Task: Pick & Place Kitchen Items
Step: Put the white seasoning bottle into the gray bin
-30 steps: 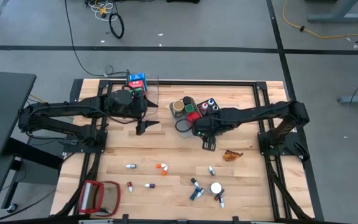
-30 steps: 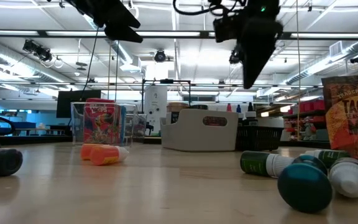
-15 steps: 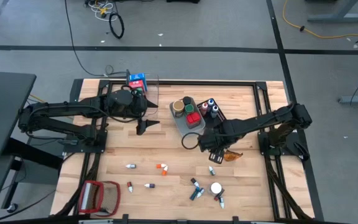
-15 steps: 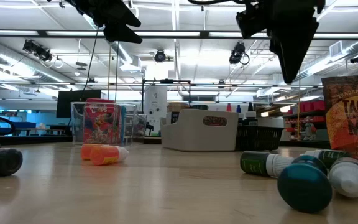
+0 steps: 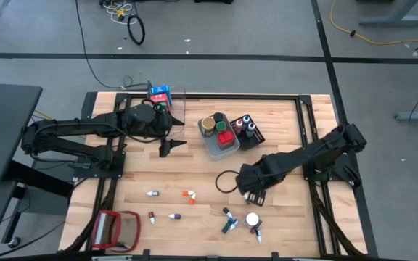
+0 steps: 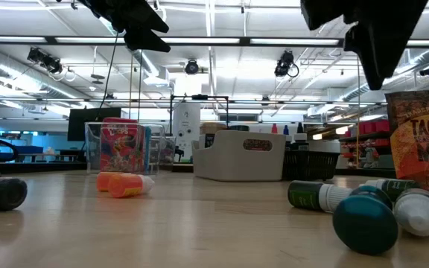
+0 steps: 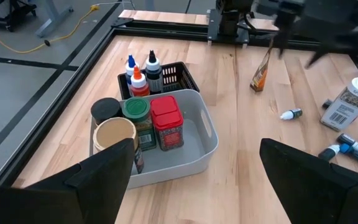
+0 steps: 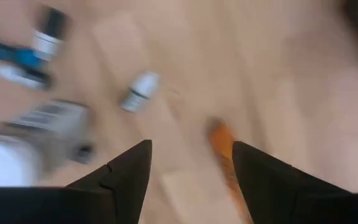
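- Near the bench's front left corner lies a red-framed flat object [image 5: 116, 229], well apart from both of my arms.
- My left gripper [image 5: 171, 146] hangs over the left half of the bench toward the rear; its two fingers [image 7: 98, 180] stand wide apart with nothing between them.
- Against the rear edge, a clear bin [image 5: 167, 96] holds blue and red cartons [image 5: 160, 93].
- In a row toward the front edge lie small bottles: a white one [image 5: 152, 193], a red-capped one [image 5: 152, 216], another white one [image 5: 174, 216] and two orange-capped ones [image 5: 189, 195].
- Around the middle of the rear half sits a grey bin [image 7: 209, 134] with a tan-lidded jar [image 7: 114, 134], a green-lidded jar [image 7: 136, 111] and a red-lidded jar [image 7: 166, 117]; touching it, a black basket [image 7: 183, 74] holds three upright bottles [image 7: 142, 73].
- My right gripper [image 5: 251, 197] hovers over the front right part of the bench, fingers [image 8: 126, 171] parted, holding nothing.
- Just beside it, toward the front edge, lie a blue-capped bottle [image 5: 228, 220], a white-lidded jar [image 5: 252, 218] and several more small bottles [image 5: 257, 233].
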Controlling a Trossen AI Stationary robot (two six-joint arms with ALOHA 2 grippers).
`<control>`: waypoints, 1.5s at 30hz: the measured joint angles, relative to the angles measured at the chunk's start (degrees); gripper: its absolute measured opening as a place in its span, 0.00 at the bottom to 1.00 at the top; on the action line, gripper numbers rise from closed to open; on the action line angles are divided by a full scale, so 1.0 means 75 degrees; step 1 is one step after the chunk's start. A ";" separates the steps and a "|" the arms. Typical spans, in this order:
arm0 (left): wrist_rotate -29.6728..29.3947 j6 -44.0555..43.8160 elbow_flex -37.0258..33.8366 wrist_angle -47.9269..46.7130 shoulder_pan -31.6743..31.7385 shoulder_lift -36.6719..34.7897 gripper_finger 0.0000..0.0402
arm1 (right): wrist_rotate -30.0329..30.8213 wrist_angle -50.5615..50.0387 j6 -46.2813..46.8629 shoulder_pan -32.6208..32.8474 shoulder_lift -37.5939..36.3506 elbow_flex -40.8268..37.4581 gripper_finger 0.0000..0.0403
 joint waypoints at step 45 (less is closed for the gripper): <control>-0.0002 -0.0156 0.0000 0.0012 0.0000 0.0000 0.88 | 0.3765 0.4494 -0.4010 0.0879 0.0009 0.0000 0.58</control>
